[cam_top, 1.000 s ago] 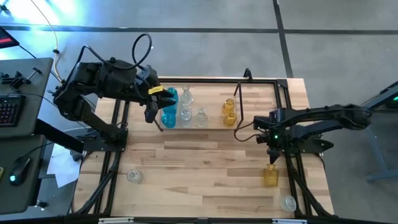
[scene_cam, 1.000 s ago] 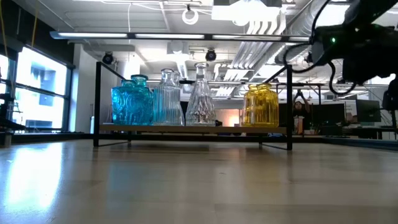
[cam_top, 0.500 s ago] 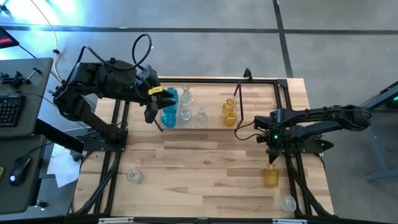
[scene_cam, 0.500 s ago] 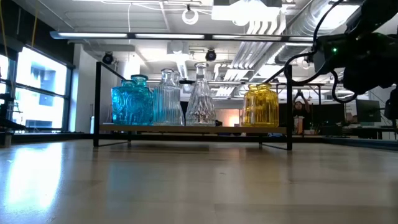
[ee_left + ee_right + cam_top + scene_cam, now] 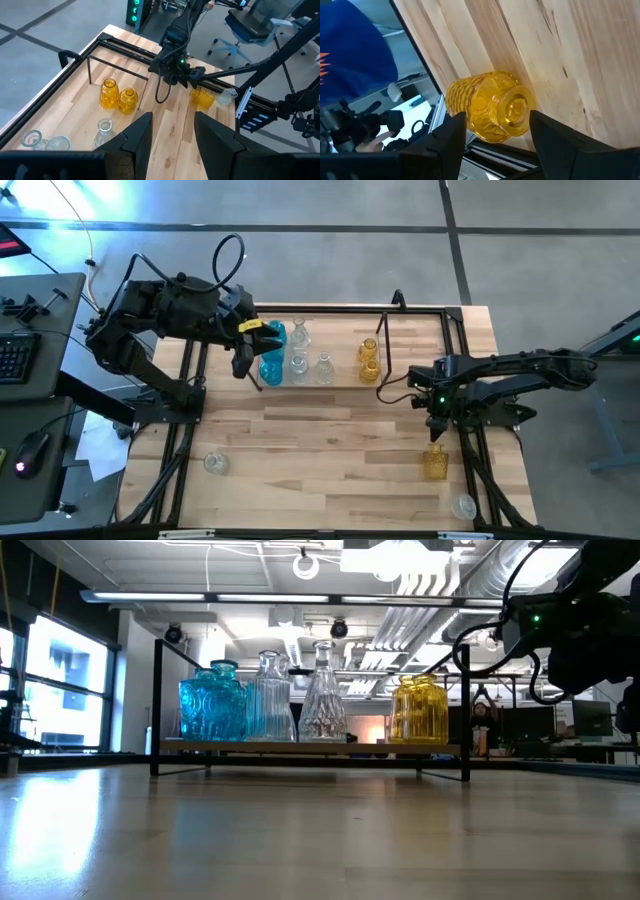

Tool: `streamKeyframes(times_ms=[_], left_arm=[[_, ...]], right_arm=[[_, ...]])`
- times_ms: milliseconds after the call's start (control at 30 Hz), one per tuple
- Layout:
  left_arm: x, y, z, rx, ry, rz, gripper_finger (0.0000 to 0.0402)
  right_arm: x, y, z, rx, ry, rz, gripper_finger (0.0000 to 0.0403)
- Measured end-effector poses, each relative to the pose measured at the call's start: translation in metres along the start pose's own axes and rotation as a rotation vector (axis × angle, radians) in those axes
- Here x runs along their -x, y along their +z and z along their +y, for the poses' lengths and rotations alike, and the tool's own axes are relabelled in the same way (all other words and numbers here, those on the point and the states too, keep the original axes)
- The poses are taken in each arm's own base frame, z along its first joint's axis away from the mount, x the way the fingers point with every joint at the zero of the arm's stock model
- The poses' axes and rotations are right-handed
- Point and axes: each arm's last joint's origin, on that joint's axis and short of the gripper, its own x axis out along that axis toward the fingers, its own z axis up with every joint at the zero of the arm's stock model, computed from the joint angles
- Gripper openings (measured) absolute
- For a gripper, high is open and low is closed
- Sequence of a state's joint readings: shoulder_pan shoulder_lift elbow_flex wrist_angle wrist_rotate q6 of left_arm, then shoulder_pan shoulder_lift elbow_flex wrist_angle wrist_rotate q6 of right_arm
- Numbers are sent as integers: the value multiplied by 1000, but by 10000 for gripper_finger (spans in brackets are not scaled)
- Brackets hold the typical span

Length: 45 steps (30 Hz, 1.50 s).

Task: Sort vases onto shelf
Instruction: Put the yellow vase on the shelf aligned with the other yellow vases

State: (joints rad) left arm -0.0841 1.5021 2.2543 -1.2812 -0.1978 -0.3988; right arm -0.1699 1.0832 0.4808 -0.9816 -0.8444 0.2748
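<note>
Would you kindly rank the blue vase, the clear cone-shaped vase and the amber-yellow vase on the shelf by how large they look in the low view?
1. Blue glass vase
2. Amber-yellow glass vase, nearly alike
3. Clear cone-shaped glass vase, tallest but slimmest

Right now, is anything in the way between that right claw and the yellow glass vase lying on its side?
Nothing visible. The right gripper is open, fingers either side of the yellow ribbed glass vase's mouth, with only bare wooden table around it.
</note>
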Motion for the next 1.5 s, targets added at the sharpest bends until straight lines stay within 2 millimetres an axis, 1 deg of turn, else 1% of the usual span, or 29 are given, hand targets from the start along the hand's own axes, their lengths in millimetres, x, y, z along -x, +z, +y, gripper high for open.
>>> streamKeyframes(times_ms=[200,433,733,1033,1367,1500], left_arm=[[0,0,0,0,0,0,136],[0,0,0,-1,0,0,136],[0,-1,-2,-5,-7,3,136],[0,-1,-2,-13,-8,2,136],[0,-1,-2,-21,-8,2,136],[0,-1,-2,-21,-8,2,136]], right_arm=[[-6,-3,-8,-28,8,15,200],[-6,-3,-8,-29,8,11,200],[-6,-3,-6,-26,52,23,200],[-14,-5,1,4,52,74,200],[-21,1,8,36,34,38,200],[-22,0,9,32,23,49,200]])
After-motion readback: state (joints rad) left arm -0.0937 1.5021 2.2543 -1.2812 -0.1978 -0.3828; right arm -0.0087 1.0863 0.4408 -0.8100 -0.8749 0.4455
